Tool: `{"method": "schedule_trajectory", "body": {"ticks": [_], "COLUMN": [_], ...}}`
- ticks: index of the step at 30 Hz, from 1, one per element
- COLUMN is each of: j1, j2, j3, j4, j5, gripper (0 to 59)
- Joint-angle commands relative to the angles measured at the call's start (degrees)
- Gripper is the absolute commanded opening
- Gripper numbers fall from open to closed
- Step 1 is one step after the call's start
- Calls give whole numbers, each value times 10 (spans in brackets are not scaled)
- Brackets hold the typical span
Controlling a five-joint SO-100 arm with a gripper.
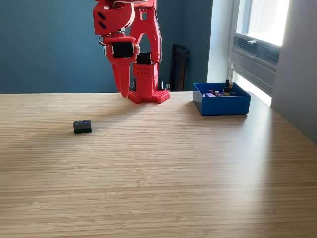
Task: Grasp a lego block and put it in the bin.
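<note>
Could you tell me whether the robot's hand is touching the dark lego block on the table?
Apart. The exterior view shows the hand raised near the arm's base, with bare table between it and the lego block.

The red arm (130,29) stands folded over its base (148,94), its upper part cut off by the top of the exterior view. Its gripper (123,89) hangs nose-down toward the exterior view's left of the base, the tip held above the surface. The jaws are about half open and closing, with nothing between them.
</note>
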Motion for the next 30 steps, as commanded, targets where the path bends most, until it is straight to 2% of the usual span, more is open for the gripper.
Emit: {"method": "schedule_trajectory", "body": {"ticks": [1,9,18,30], "j1": [14,32,62,74], "j2": [8,8,8,8], "j3": [-2,12,50,94], "j4": [-8,-21,-86,-127], "j5": [-8,-13,-13,-16], "gripper": [186,186,185,184]}}
